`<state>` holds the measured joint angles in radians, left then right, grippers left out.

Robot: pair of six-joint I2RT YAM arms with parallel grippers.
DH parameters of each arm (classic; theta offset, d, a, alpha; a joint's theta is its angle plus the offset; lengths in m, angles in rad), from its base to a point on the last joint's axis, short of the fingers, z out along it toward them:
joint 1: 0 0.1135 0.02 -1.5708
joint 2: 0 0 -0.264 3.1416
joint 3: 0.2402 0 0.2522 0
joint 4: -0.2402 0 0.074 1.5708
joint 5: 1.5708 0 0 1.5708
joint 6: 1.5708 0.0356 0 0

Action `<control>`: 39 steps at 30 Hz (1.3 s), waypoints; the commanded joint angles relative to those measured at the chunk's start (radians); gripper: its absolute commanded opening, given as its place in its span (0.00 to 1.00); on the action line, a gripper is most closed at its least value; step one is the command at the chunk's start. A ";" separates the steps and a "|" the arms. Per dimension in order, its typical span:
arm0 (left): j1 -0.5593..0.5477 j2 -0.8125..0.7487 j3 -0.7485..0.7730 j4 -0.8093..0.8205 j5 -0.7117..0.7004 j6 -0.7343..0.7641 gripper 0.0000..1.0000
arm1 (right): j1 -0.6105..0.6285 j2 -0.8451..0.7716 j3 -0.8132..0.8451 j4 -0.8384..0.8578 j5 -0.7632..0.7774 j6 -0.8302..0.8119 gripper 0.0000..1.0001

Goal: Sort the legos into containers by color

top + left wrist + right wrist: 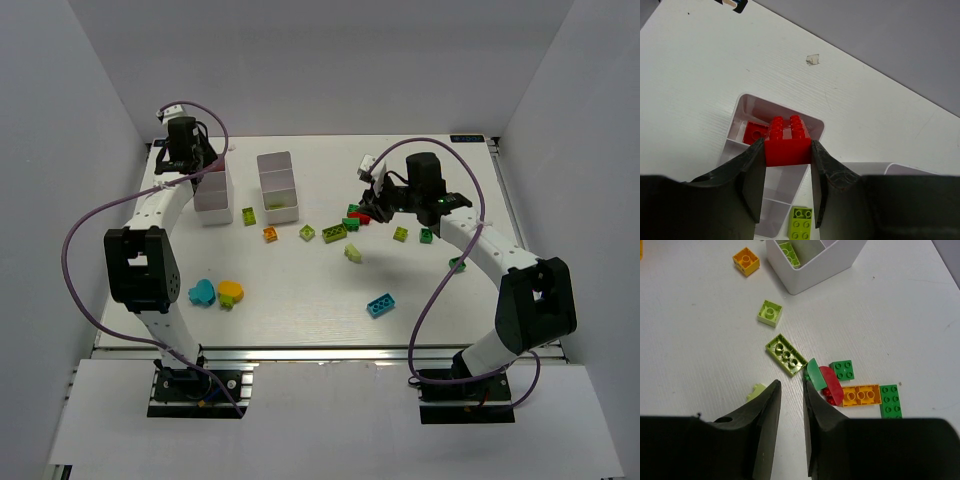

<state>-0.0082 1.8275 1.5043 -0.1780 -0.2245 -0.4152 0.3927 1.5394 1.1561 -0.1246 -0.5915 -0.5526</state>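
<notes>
My left pincer (787, 152) is clamped on a red brick (787, 141), one finger on each side. I hold it above the left tray (740, 107), over the far compartment as my wrist camera sees it. A second red brick (755, 132) lies inside that compartment. A lime brick (801, 222) sits on the tabletop (700, 65) just beside this tray.

My right pincer (790, 392) hangs well above the loose pile with its jaws narrowly parted and nothing between them. Just beside its right finger (815, 407) a green curved piece (813, 372) leans against a red curved piece (832, 385). Near them lie a small green brick (843, 370), an orange brick (861, 395) and a longer green brick (890, 400). An upside-down lime brick (786, 355) touches the green curved piece, and a small lime brick (770, 312) lies farther off. The right tray (810, 275) holds a lime brick in its near compartment. A cyan brick (380, 305) sits alone, nearer my bases.
</notes>
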 commanded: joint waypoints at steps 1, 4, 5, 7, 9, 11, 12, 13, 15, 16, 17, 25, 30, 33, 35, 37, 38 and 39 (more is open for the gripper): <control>0.007 -0.011 -0.007 -0.005 0.010 0.003 0.12 | -0.006 -0.012 0.039 0.013 -0.021 0.008 0.30; 0.007 -0.013 -0.019 -0.005 0.010 0.004 0.12 | -0.008 -0.013 0.034 0.014 -0.021 0.010 0.31; 0.007 -0.013 -0.022 -0.008 0.010 0.004 0.12 | -0.008 -0.013 0.034 0.014 -0.021 0.011 0.31; 0.007 -0.013 -0.030 -0.006 0.010 0.004 0.13 | -0.009 -0.015 0.031 0.016 -0.021 0.011 0.31; 0.007 -0.013 -0.035 -0.008 0.010 0.003 0.14 | -0.008 -0.016 0.031 0.016 -0.019 0.010 0.31; 0.007 -0.013 -0.036 -0.009 0.010 0.001 0.15 | -0.009 -0.016 0.031 0.016 -0.021 0.011 0.32; 0.007 -0.013 -0.036 -0.009 0.005 0.000 0.16 | -0.009 -0.018 0.031 0.016 -0.021 0.011 0.32; 0.007 -0.013 -0.035 -0.009 0.004 0.000 0.18 | -0.009 -0.016 0.031 0.016 -0.021 0.011 0.32; 0.007 -0.007 -0.027 -0.012 -0.002 0.001 0.27 | -0.009 -0.018 0.031 0.017 -0.022 0.011 0.32; 0.007 -0.005 -0.023 -0.014 -0.004 0.001 0.31 | -0.011 -0.018 0.030 0.017 -0.022 0.011 0.33; 0.007 -0.004 -0.019 -0.017 -0.007 0.001 0.36 | -0.009 -0.018 0.031 0.016 -0.022 0.011 0.33; 0.007 0.019 0.025 -0.028 -0.027 0.000 0.66 | -0.014 -0.019 0.030 0.017 -0.021 0.010 0.34; 0.007 0.006 0.037 -0.032 -0.029 -0.005 0.66 | -0.015 -0.022 0.031 0.016 -0.021 0.010 0.35; 0.007 -0.083 -0.008 -0.018 0.014 -0.028 0.49 | -0.017 -0.016 0.039 0.003 -0.031 -0.001 0.43; 0.007 -0.112 -0.068 0.009 0.037 -0.049 0.35 | -0.017 -0.009 0.047 -0.009 -0.040 -0.006 0.46; 0.007 -0.204 -0.142 0.044 0.132 -0.069 0.21 | -0.018 0.007 0.062 -0.038 -0.053 -0.036 0.60; 0.007 -0.233 -0.215 0.072 0.169 -0.092 0.21 | -0.020 0.014 0.070 -0.050 -0.066 -0.050 0.65; 0.007 -0.264 -0.252 0.081 0.198 -0.106 0.22 | -0.018 0.019 0.077 -0.062 -0.074 -0.084 0.72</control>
<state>-0.0082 1.7107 1.3468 -0.1585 -0.1463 -0.4660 0.3794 1.5455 1.1702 -0.1497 -0.6163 -0.5762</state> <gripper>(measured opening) 0.219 0.668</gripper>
